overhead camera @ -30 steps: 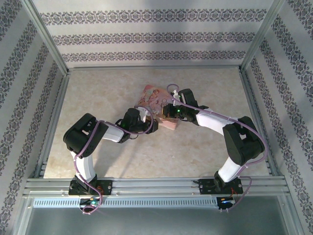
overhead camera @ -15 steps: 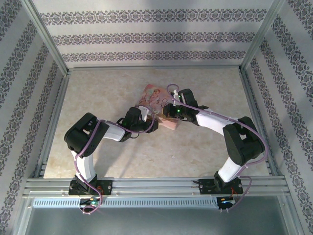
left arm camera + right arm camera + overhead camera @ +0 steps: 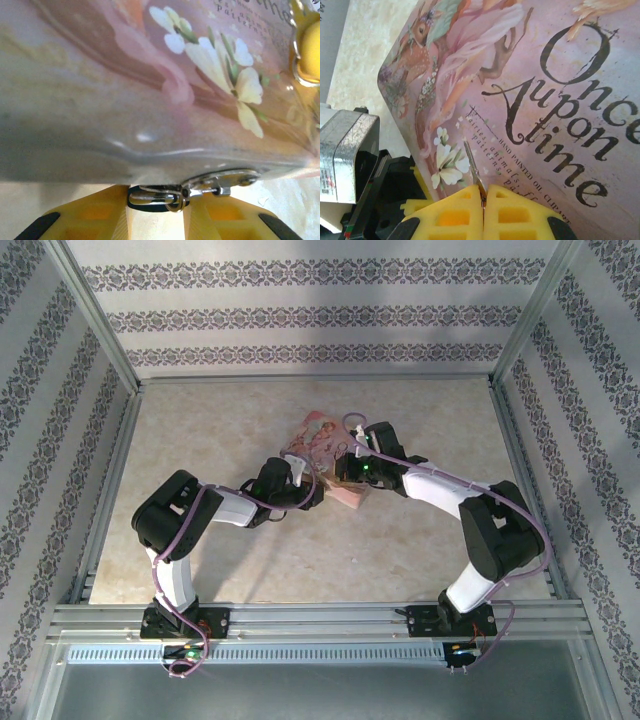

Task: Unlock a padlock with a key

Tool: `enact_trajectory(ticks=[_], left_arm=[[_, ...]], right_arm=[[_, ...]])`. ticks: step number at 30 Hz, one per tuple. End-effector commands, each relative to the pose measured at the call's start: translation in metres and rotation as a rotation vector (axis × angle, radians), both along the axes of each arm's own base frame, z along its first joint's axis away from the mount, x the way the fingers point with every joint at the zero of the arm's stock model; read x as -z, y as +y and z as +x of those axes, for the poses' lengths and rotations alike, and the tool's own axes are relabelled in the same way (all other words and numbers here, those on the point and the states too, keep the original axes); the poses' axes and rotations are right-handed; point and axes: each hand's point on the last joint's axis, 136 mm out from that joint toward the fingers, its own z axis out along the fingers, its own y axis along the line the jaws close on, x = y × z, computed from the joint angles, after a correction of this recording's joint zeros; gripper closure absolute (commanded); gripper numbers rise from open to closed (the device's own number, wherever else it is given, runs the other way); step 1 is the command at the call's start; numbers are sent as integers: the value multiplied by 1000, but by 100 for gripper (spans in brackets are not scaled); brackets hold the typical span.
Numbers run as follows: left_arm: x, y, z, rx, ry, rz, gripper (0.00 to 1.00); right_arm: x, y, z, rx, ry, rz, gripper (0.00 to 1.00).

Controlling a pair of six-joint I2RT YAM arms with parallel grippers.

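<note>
The right gripper (image 3: 482,192) is pinching the key (image 3: 472,167), jaws pressed together, above the pink box (image 3: 545,75) lying on the tabletop (image 3: 220,440). The left gripper (image 3: 156,210) is flanking what seems to be the padlock (image 3: 155,198) at the box's edge, jaws partly spread; I cannot tell whether they are gripping it. Steadying the lock seems to be the step in hand. Next, the key needs lining up with a keyhole I cannot make out, with the box crowding both.

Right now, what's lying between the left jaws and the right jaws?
The flat pink box: in the top view its near end sits between the left jaws and right jaws; the right wrist view shows its illustrated lid there too.
</note>
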Motion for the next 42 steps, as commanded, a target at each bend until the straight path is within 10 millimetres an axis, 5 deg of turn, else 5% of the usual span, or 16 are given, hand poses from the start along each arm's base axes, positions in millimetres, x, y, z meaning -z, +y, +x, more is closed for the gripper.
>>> enact_trajectory(ticks=[1,8,16,21,30,42], left_arm=[[-30,-13,2,7,-46,-51,72],[-47,-17,-5,-9,-19,-100,73],[-65,-20,-16,-10,43,-163,74],[-74,-24,-20,3,85,-183,74],[-87,-28,-20,-13,135,-229,74],[-86,-28,-22,-48,222,-235,74]], right_arm=[[-31,7,-5,-34,-50,15,100],[-66,-10,-28,-48,-172,24,100],[-37,-28,-90,-116,-298,-44,100],[-17,-31,-111,-112,-419,-96,100],[17,-24,-117,-127,-501,-202,100],[34,-2,-104,-163,-552,-251,100]])
